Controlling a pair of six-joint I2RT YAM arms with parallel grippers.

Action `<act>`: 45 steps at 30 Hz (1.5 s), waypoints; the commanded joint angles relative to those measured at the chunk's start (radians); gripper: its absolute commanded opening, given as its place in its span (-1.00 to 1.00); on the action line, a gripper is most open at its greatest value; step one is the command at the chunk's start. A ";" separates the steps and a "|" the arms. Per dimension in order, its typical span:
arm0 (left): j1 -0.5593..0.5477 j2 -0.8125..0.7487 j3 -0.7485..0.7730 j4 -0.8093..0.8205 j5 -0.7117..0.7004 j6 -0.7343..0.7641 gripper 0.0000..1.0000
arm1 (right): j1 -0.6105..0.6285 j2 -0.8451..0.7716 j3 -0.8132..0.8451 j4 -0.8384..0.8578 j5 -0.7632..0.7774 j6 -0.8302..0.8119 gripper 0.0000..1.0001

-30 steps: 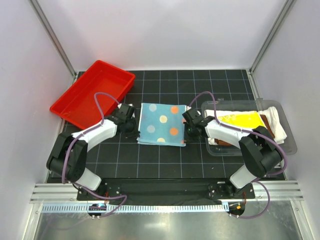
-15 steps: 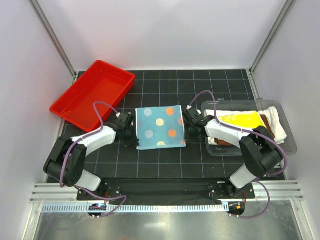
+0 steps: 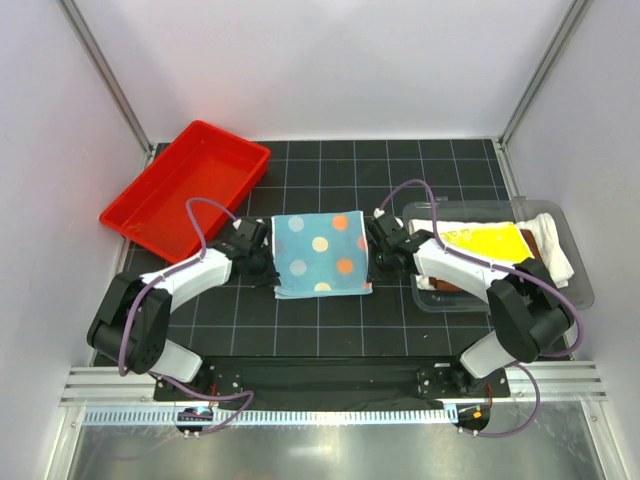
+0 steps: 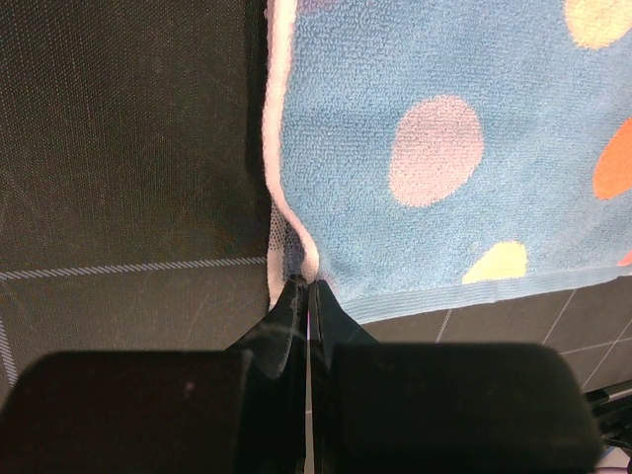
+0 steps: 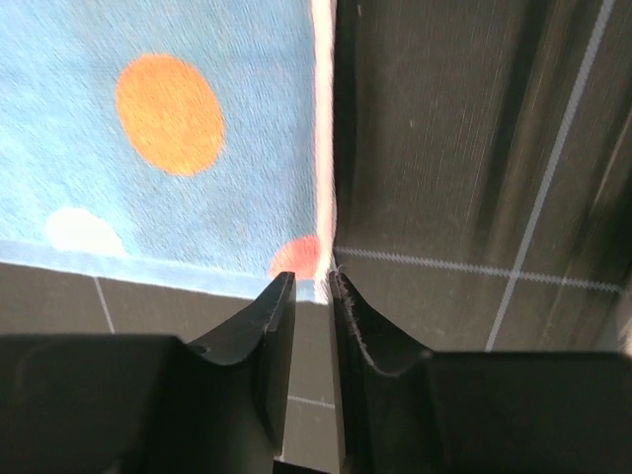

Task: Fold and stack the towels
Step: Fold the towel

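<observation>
Light-blue spotted towel is lying folded flat mid-worktop, the left pincer closed and pinching its white hem on the side facing the worktop's left edge. The right pincer is resting at the opposite hem, jaws parted a little. By the right edge, a white towel, yellow towel and brown towel are sitting in the clear bin.

Right hand now slightly ajar
</observation>
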 commanded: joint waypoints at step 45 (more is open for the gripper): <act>-0.059 -0.137 -0.042 -0.035 -0.021 -0.073 -1.00 | 0.053 0.007 -0.056 0.042 0.089 0.049 -0.98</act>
